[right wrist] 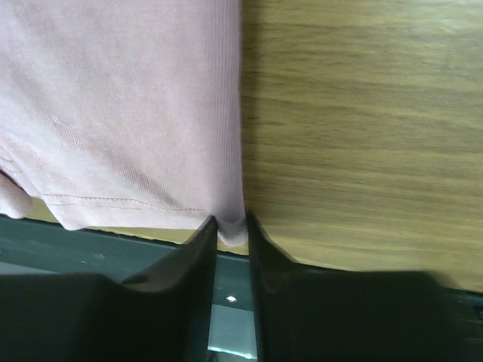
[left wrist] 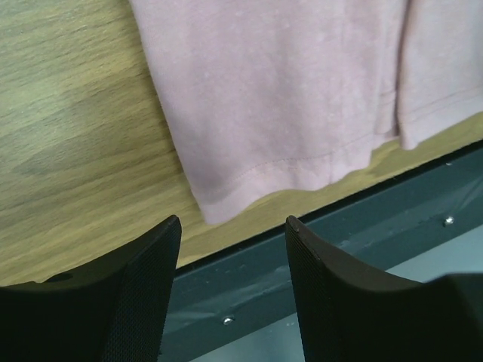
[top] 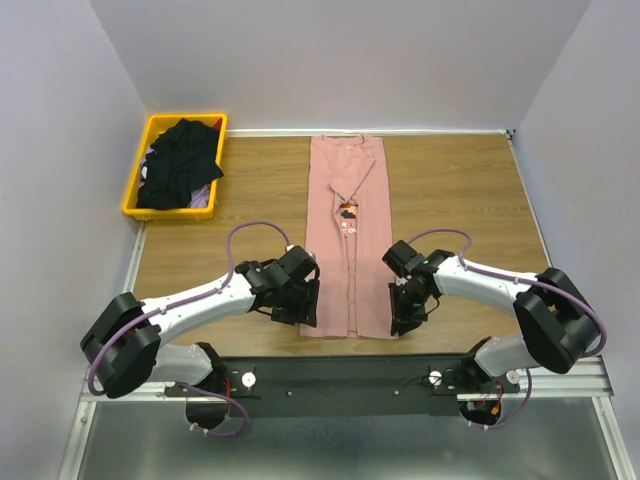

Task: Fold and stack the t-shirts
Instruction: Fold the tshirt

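1. Step in hand, as I judge it: grab both near corners of the pink t-shirt (top: 345,230) so the near end can fold from 6 toward 12 o'clock.
2. To do it well, both jaws should bite to the same depth and catch every layer. Only one side has hold, so there should be no lift until the other closes. Then raise both level and together, or the strip skews.
3. Pink t-shirt is a long narrow strip with its sides folded in. It lies mid table (top: 460,200), running 12 to 6 o'clock, with its hem at the table's near edge.
4. Left jaws are spread with nothing between them. In the left wrist view the left hem corner (left wrist: 215,207) lies flat just past the tips at 12 o'clock and touches neither. These jaws need to move forward before closing.
5. Right jaws are nearly together, pinching the right hem corner (right wrist: 230,226). The cloth sits between the tips and the rest spreads toward 11 o'clock.
6. Black t-shirts (top: 180,165) are heaped in the yellow bin (top: 133,190) at 10 o'clock, well apart from both jaws.
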You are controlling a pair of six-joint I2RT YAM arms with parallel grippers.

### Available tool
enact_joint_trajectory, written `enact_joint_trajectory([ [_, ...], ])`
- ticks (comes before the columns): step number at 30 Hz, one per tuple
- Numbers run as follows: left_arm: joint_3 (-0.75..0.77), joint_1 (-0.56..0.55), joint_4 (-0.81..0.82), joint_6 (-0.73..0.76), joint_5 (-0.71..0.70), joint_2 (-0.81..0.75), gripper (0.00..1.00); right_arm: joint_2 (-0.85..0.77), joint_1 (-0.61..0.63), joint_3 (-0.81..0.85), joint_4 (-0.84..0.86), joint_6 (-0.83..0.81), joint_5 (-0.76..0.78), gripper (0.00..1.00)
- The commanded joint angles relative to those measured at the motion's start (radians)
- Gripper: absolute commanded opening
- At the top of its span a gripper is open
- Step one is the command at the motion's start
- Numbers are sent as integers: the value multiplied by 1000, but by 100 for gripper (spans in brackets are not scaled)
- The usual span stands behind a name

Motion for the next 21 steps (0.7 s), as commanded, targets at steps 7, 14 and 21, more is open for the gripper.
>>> enact_joint_trajectory([
  [7,26,-10,0,39,-1,128,61,27,5,-1,42,-9,5,5],
  [14,54,-11,18,72,-8,255,50,36,6,9,40,-18,-1,5],
  [21,77,-21,3,90,-1,295,24,38,6,11,39,-26,-7,3],
])
